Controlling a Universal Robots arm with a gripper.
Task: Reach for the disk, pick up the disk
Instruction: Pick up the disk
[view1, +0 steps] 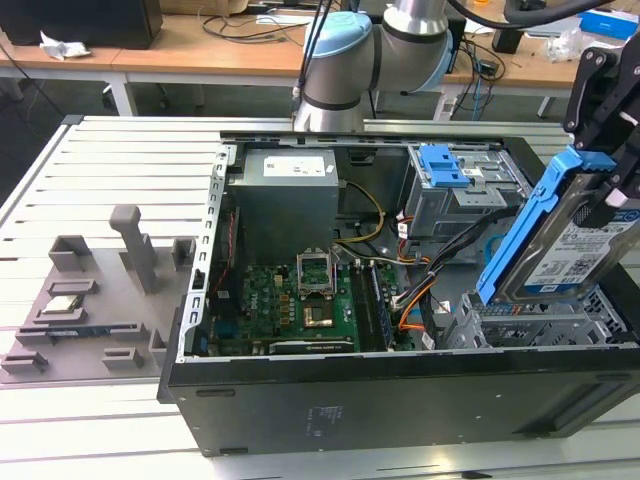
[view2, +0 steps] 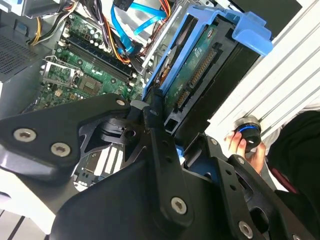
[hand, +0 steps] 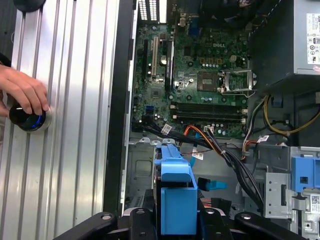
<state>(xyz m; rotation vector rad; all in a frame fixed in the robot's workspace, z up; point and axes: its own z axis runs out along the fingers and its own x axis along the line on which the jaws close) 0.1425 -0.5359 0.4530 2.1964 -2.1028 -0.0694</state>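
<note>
The disk (view1: 560, 250) is gripped tilted in the claw (view1: 610, 195) above the open computer case (view1: 400, 400).

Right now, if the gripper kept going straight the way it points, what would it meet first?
The gripper already holds the disk, tilted above the drive cage. Straight on, the disk would likely meet that cage first, though depth is unclear.

The tool (view1: 612, 150) runs off the exterior view's right edge, its fingertips hidden against the disk (view1: 565, 255), whose lower end sinks behind a metal cage (view1: 545, 320), while the person's hand (hand: 22, 90) is cut at the first wrist view's border.
</note>
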